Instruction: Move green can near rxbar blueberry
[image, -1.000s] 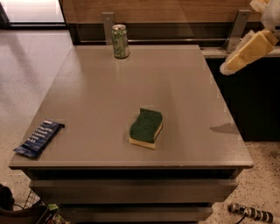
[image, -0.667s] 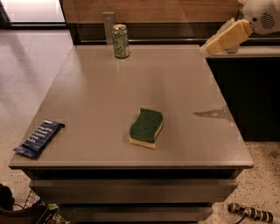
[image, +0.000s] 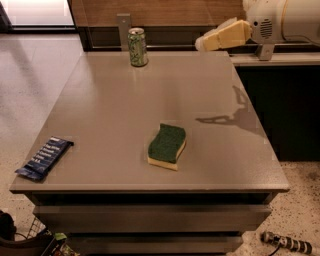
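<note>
The green can (image: 137, 47) stands upright at the far edge of the grey table (image: 125, 110), left of centre. The rxbar blueberry (image: 44, 158), a dark blue wrapper with white text, lies flat at the table's front left corner, far from the can. My gripper (image: 206, 42) hangs in the air above the table's far right part, pointing left toward the can, about a third of the table's width to its right. It holds nothing.
A green-topped yellow sponge (image: 167, 146) lies near the middle front of the table. A counter (image: 270, 59) runs along the right behind the table. A grey post (image: 123, 25) stands just behind the can. The arm's shadow (image: 230, 117) falls on the table's right side.
My gripper has moved left, from off the table's right side to above its far right part, closer to the can. The can, sponge and bar have not moved.
</note>
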